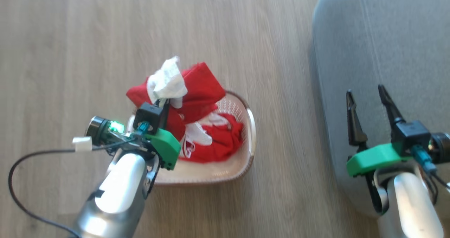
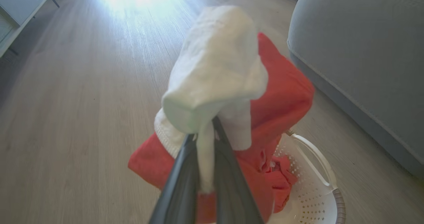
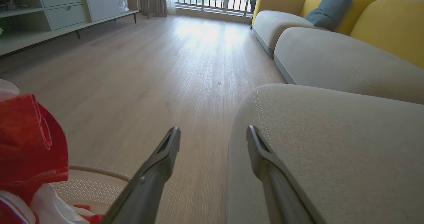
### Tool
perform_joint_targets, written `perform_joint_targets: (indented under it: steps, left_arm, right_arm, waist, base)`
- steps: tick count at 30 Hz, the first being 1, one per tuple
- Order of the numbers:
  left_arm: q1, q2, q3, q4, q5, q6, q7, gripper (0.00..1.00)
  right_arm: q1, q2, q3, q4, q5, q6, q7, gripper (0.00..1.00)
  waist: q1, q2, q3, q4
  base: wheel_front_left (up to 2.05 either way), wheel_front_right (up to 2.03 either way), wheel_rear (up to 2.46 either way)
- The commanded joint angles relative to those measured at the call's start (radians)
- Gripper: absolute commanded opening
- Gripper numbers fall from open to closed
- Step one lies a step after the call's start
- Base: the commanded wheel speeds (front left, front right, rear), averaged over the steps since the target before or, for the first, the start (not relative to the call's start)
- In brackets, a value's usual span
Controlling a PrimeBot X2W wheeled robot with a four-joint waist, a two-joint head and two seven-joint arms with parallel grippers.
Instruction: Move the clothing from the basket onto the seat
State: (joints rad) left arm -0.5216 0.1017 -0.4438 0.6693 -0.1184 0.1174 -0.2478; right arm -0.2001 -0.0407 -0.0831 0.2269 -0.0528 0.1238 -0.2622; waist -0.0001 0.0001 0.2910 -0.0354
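Left gripper (image 2: 203, 131) clamped on a red-and-white garment (image 1: 197, 90), bunched above the basket, tail trailing down, so long axis roughly vertical. Seat (image 1: 386, 37) lay to the right. Basket (image 1: 251, 125) held more red clothing (image 1: 218, 143). Right gripper (image 1: 365, 90) gaped empty at seat edge. Step judged mid-lift; next calls for a swing right, clear of the rim.

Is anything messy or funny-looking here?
Nothing looks spilled or broken. One funny bit: the left end effector pinches a white-and-red bundle of clothing that sticks up and leans out past the rim of the basket, over the floor. The rest lies crumpled inside.
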Motion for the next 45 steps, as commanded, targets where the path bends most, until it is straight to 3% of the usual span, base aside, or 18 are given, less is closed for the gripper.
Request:
perform_joint_targets:
  steps: [1,12,19,30,36,45]
  left_arm:
    - [0.002,0.022,0.049,-0.067,0.009,0.006,-0.014,0.00]
    - [0.126,0.021,0.134,-0.382,0.045,-0.003,-0.014,0.00]
    - [0.144,0.016,0.171,-0.516,0.059,-0.020,-0.014,0.00]
    - [0.085,-0.036,0.215,-0.720,0.037,-0.036,-0.014,0.00]
    - [0.049,-0.048,0.177,-0.784,0.015,-0.061,-0.014,0.00]
    - [0.063,-0.051,0.057,-0.792,-0.025,-0.057,-0.014,0.00]
  right_arm:
    - [0.009,-0.009,0.026,-0.027,0.000,0.007,0.000,1.00]
    - [0.085,-0.009,0.041,-0.026,0.016,0.007,0.000,1.00]
    - [0.109,-0.009,0.046,-0.040,0.022,0.007,0.000,1.00]
    - [0.140,-0.009,0.048,-0.050,0.028,0.007,0.000,1.00]
    - [0.145,-0.009,0.063,-0.052,0.041,0.007,0.000,1.00]
    - [0.144,-0.009,0.083,-0.054,0.057,0.007,0.000,1.00]
  waist:
    - [0.0001,-0.0001,-0.084,0.043]
    - [0.0001,-0.0001,-0.216,0.084]
    - [0.0001,-0.0001,-0.235,0.097]
    - [0.0001,-0.0001,-0.251,0.126]
    - [0.0001,-0.0001,-0.261,0.130]
    - [0.0001,-0.0001,-0.248,0.122]
  base:
    - [0.00,0.00,0.00]
    - [0.00,0.00,0.00]
    - [0.00,0.00,0.00]
    - [0.00,0.00,0.00]
    - [0.00,0.00,0.00]
    - [0.00,0.00,0.00]
